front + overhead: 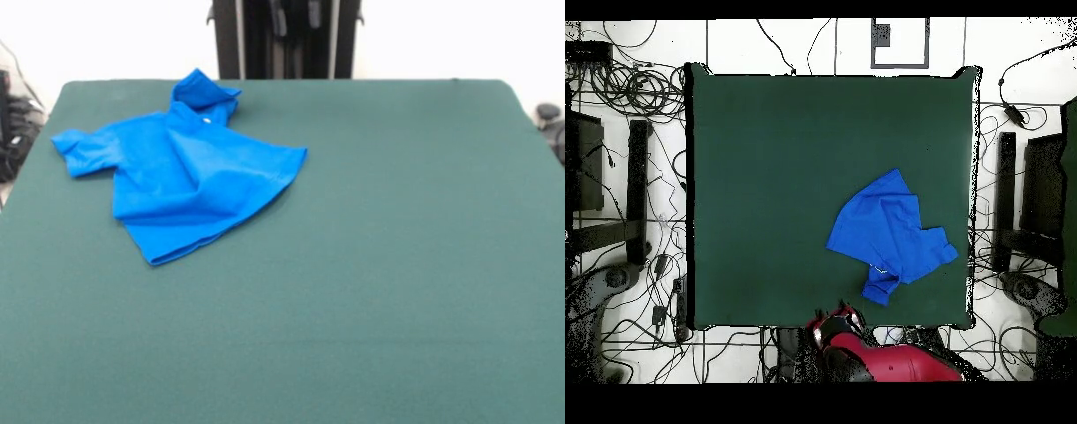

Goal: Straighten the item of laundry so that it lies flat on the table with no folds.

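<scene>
Arm (885, 360) drawn back off table (765, 200) beside rumpled T-shirt (885, 235); gripper open.

Blue T-shirt (887, 232) on green bench (765, 180), toward the bottom-right part, near the robot-side edge. Crumpled, with folds; one sleeve (940, 252) points right, another bunched part (881, 287) near the bottom edge. Red arm (890, 362) sits below the bench edge. Cables (635, 90) on the floor around.
</scene>
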{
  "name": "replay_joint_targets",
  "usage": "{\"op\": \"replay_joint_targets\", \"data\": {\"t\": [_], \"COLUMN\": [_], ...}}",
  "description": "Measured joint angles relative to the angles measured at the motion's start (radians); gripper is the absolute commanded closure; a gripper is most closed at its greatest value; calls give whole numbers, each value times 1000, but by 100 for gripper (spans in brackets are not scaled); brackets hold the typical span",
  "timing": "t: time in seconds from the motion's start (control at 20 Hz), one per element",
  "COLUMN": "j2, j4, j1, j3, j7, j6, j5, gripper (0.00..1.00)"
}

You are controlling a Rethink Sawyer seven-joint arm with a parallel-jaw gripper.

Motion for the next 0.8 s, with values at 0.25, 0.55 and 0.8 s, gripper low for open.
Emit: {"op": "replay_joint_targets", "data": {"t": [0.25, 0.55, 0.8], "j2": [24, 116, 192], "j4": [4, 2, 1], "j1": [35, 56, 44], "j3": [-78, -169, -219], "j7": [0, 0, 0], "j6": [-68, -225, -316], "j5": [0, 1, 1], "gripper": [0, 0, 0]}}
